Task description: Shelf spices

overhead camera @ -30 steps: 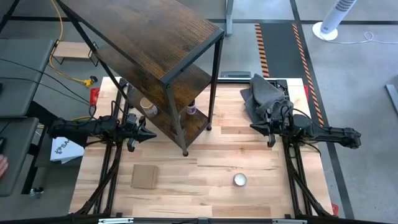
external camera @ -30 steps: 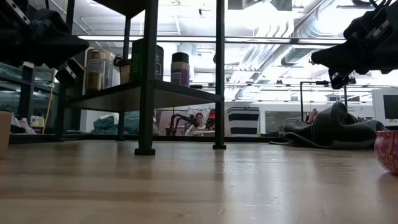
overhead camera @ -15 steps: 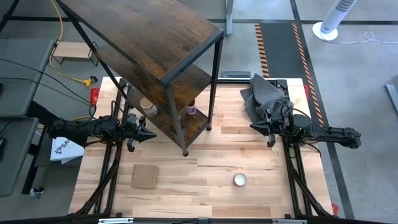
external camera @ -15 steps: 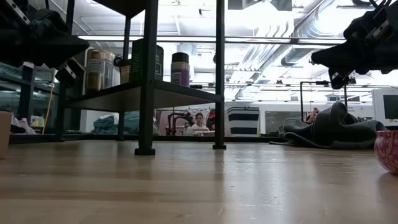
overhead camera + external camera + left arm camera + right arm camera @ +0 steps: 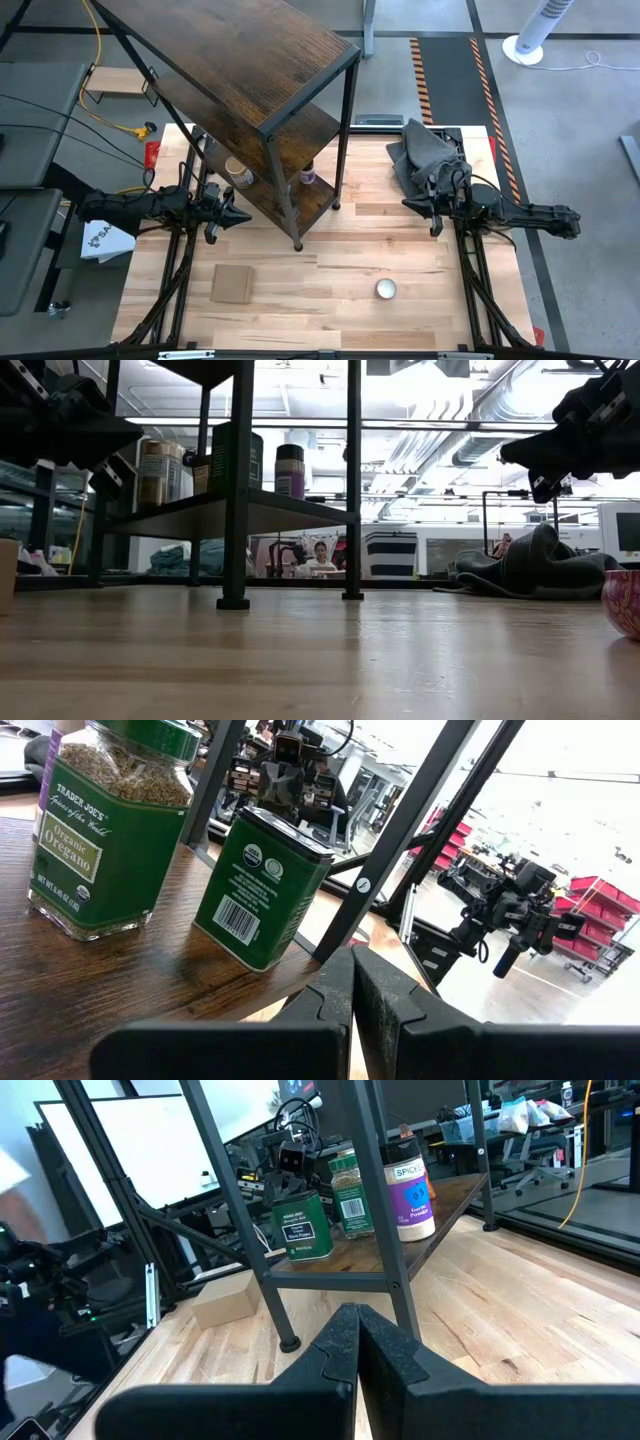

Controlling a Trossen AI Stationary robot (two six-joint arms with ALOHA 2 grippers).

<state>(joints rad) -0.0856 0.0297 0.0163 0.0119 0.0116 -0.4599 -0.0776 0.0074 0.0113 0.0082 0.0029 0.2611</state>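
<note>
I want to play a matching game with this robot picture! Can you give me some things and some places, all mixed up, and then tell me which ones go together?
Things:
1. green tin
2. cardboard square
3. grey cloth
4. small pink patterned bowl

Places:
A. bunched up on the table just beyond the right gripper
B. on the shelf board next to the oregano jar
C. flat on the table on the left arm's side
D. on the bare table on the right arm's side

Pairs: 1-B, 2-C, 3-A, 4-D
</note>
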